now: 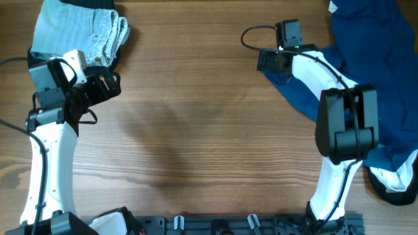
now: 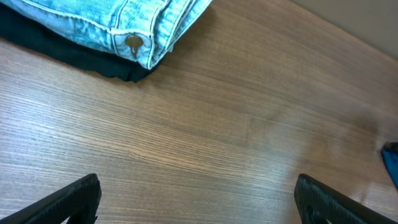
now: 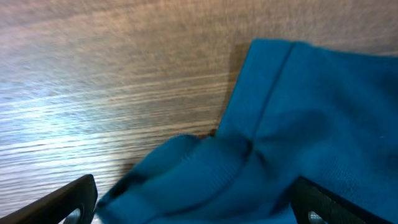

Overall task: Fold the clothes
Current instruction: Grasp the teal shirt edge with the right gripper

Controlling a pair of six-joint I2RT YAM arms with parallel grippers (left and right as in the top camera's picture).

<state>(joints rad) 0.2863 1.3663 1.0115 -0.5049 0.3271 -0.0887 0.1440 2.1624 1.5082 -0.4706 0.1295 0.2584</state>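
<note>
The clothes are a dark-blue shirt [image 1: 385, 72] lying crumpled along the table's right side, with one corner reaching toward the middle. My right gripper [image 1: 268, 62] hovers over that corner. In the right wrist view the blue fabric [image 3: 298, 124] bunches up between and beneath the gripper [image 3: 199, 205], whose jaws are open wide and not pinching it. My left gripper [image 1: 110, 85] is at the far left, open over bare wood [image 2: 199, 202], holding nothing.
A pale-blue denim piece [image 1: 85, 29] lies folded at the back left on a black garment [image 2: 68, 50], just beyond the left gripper. A white garment on top of a black one [image 1: 392, 181] lies at the front right, partly under the shirt. The wooden tabletop [image 1: 196, 130] spans the middle.
</note>
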